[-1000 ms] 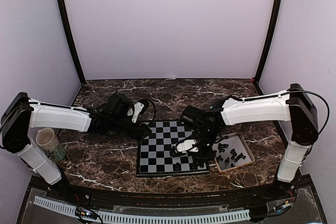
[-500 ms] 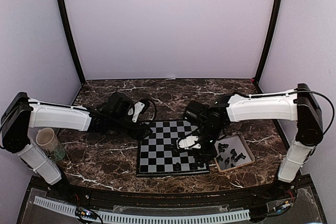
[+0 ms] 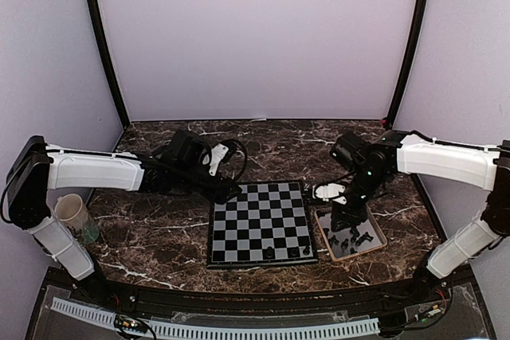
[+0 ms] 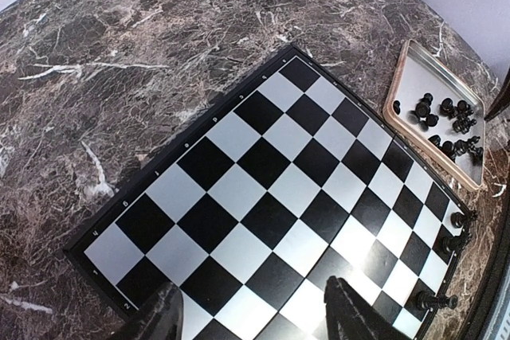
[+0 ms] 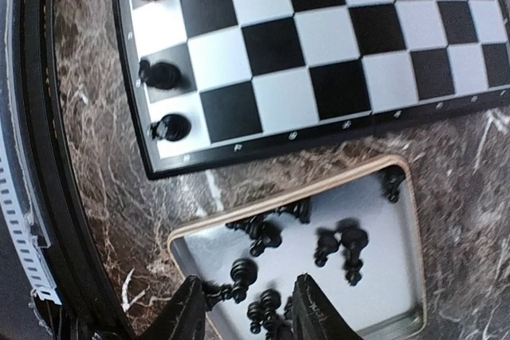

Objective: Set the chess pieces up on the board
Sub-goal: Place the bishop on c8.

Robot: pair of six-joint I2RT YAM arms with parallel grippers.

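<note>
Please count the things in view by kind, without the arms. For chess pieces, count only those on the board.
chessboard: 1
tray: 1
cup: 1
chess pieces on the board: 3
Total: 6
The pieces in the tray overlap too much to count.

The right gripper (image 5: 247, 308), jaws apart, over tray (image 5: 382, 276) of perhaps ten chess pieces (image 5: 351, 238), beside board (image 5: 319, 45)

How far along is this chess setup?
Barely started: at least three black chess pieces stand along one edge of the black-and-grey chequered board. Nothing is in hand: the open right tool hovers over the tan-rimmed tray holding the remaining pieces. Left tool open, empty.
</note>
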